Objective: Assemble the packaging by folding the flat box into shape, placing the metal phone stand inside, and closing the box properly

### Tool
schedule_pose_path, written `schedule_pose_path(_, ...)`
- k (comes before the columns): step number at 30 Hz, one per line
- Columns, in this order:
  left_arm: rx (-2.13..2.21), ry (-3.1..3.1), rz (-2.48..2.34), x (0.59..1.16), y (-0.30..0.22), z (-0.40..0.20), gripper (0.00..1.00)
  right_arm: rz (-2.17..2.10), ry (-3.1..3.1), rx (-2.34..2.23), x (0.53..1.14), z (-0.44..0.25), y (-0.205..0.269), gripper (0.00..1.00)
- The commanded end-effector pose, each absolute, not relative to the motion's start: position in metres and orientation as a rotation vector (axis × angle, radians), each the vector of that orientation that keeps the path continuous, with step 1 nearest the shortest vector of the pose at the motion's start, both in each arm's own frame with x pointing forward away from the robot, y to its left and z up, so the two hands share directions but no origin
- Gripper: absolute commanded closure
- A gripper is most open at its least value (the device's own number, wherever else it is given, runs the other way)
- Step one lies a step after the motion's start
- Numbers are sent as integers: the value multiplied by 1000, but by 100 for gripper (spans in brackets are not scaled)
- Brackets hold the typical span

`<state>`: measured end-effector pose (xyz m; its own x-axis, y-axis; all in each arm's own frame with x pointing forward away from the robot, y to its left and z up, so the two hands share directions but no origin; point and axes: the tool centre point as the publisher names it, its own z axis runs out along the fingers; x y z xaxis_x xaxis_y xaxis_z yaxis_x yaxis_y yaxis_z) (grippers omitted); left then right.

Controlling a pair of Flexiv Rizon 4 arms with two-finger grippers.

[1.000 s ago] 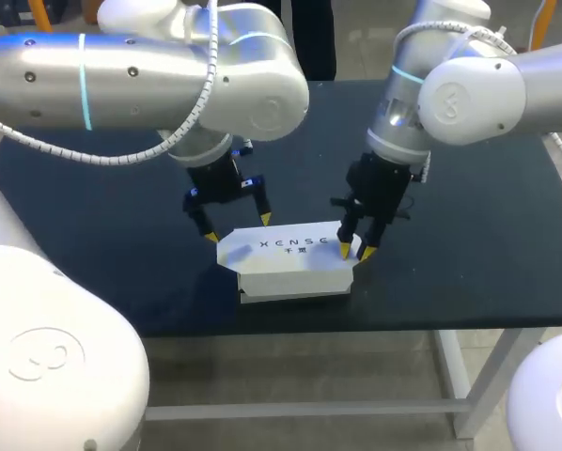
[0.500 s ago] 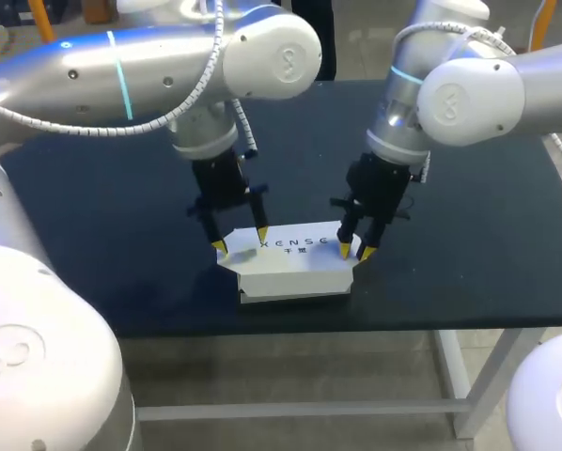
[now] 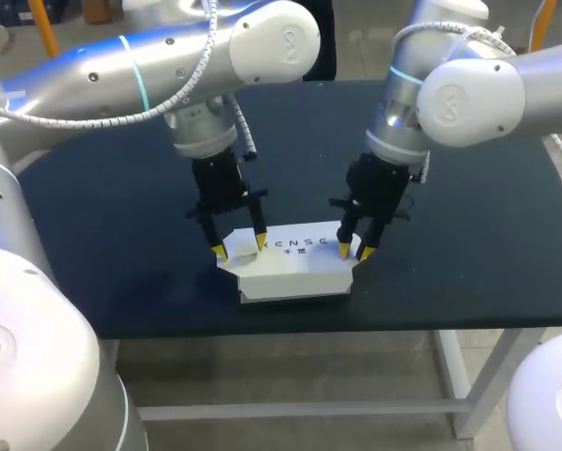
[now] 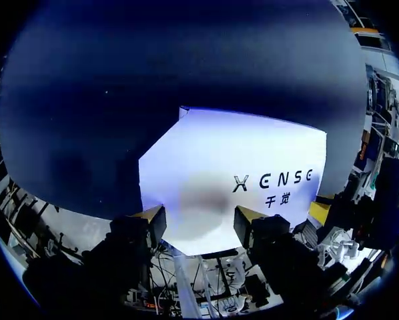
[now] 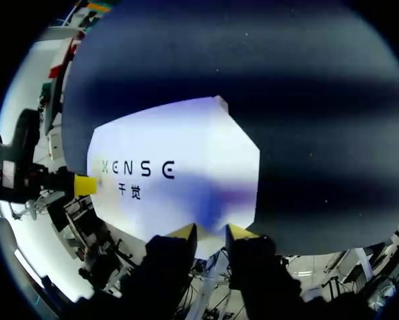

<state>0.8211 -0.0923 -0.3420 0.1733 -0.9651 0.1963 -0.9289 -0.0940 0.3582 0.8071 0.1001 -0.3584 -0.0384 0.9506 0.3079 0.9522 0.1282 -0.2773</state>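
- The left jaws are held open over the left end of the white cardboard box (image 3: 295, 268).
- The right jaws do not grip its right end.
- The smooth, chamfer-cornered box is set by the table's (image 3: 102, 235) front edge.

box (image 3: 290, 265) top: one line of dark spaced capitals, two smaller characters beneath, possibly chinese.

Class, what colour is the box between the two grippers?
The box is white with dark print; left wrist view shows it best.
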Motion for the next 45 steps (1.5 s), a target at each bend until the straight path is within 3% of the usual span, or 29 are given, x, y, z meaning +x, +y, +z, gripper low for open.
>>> schedule_pose_path(1, 2046, -1805, -118, 820, -92, -344, 30, -7, -2003, -1838, 805, -358, 101, 67)
schedule_pose_path(12, 2017, -1878, -87, 815, -94, -344, 25, -8, -2003, -1838, 804, -358, 101, 67)
schedule_pose_path(25, 2021, -1900, -15, 808, -95, -351, 36, -43, -1977, -1858, 804, -359, 100, 67)
schedule_pose_path(45, 1999, -1963, 133, 800, -97, -359, 35, -140, -1929, -1929, 804, -364, 98, 67)
